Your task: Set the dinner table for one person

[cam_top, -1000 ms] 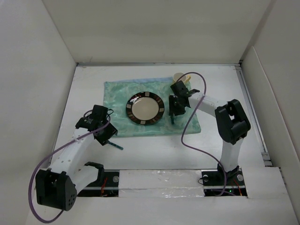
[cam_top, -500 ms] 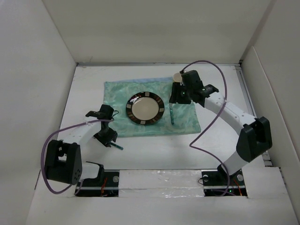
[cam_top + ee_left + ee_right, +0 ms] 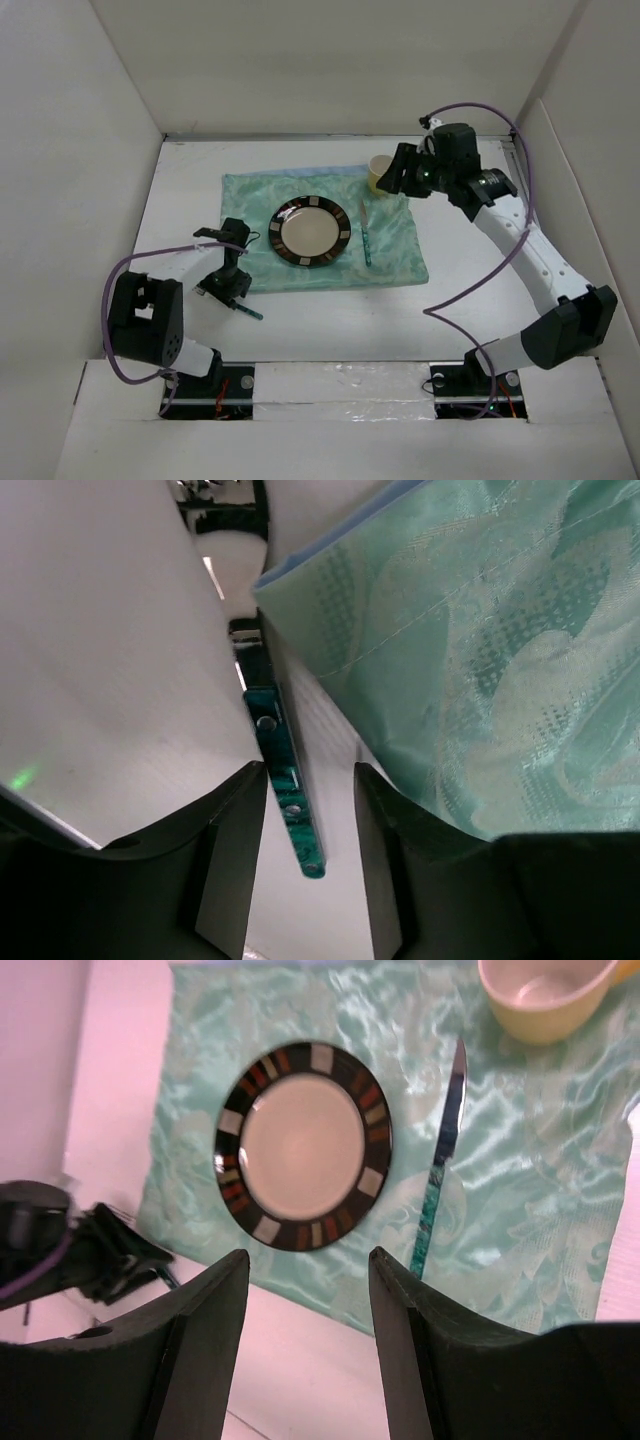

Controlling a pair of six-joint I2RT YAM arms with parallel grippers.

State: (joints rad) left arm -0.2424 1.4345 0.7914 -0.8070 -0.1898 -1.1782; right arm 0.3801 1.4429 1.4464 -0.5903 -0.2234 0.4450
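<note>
The white dinner table (image 3: 330, 325) holds a mint-green placemat (image 3: 400, 245). On the placemat lie a dark-rimmed plate (image 3: 311, 232), a teal-handled knife (image 3: 366, 236) just right of the plate, and a yellow cup (image 3: 379, 172) at the far right corner. My left gripper (image 3: 226, 284) is open and low over a teal-handled utensil (image 3: 250, 311) on the table by the placemat's near left corner. In the left wrist view that handle (image 3: 287, 790) lies between the fingers, untouched; its head is not clear. My right gripper (image 3: 400, 172) is open, empty, raised beside the cup.
White walls close in the table on the left, back and right. In the right wrist view the plate (image 3: 303, 1146), knife (image 3: 441, 1165), cup (image 3: 545, 995) and my left gripper (image 3: 95, 1250) show below. The placemat edge (image 3: 330, 670) lies close beside the utensil.
My right gripper has lifted off the knife and swung back and to the right, leaving the knife on the placemat. My left arm folded closer and its gripper settled over the teal-handled utensil.
</note>
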